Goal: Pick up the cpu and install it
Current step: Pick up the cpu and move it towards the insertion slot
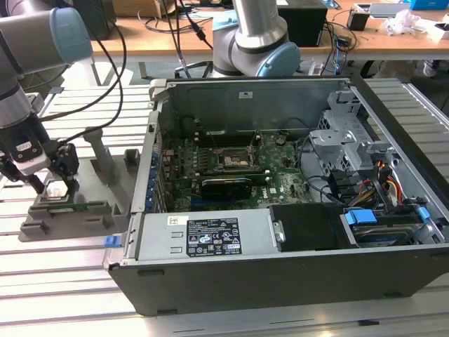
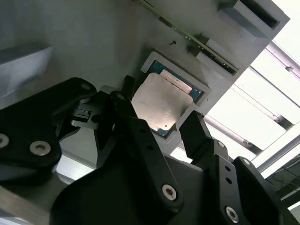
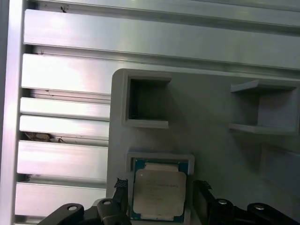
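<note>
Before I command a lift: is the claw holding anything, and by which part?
Nothing is held. The claw is open, fingers straddling the chip with gaps at both sides; the chip lies in its grey tray.

Bright, even light fills the exterior view, and the table [image 1: 49,281] shines white at 8 o'clock. The computer case [image 1: 295,277] is darker inside. Shadows are soft.

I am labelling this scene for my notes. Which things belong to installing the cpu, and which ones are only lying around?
Belong to the job: cpu, in the grey holder tray; open gripper straddling it; motherboard socket.
Just around: power supply, drive cage, cables, second arm behind the case.
</note>
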Controlling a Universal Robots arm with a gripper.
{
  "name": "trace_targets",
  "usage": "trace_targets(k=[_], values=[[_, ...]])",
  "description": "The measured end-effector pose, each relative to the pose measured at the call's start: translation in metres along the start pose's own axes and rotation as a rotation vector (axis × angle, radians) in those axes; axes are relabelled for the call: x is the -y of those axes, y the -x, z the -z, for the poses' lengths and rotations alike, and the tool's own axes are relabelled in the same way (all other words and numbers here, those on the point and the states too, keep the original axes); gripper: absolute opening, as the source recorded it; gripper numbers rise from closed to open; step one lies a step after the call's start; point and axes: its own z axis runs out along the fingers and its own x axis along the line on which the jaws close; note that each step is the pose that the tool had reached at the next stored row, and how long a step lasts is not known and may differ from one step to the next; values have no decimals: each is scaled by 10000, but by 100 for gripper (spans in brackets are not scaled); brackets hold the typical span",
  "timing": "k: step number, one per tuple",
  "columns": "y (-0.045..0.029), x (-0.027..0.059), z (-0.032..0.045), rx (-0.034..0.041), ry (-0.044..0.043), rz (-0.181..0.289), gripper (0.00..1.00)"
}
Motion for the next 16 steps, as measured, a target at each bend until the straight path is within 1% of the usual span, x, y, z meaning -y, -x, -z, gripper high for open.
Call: trace_targets(k=[3,6,14,15,16], values=[[-16,-12,-23,1,1,-46,66],[-18,-15,-79,-1,-1,-47,66],[-18,-15,-84,-1,-1,-47,66],[-18,-15,-84,0,0,-48,64],[-18,-15,-84,-1,-1,-47,58]])
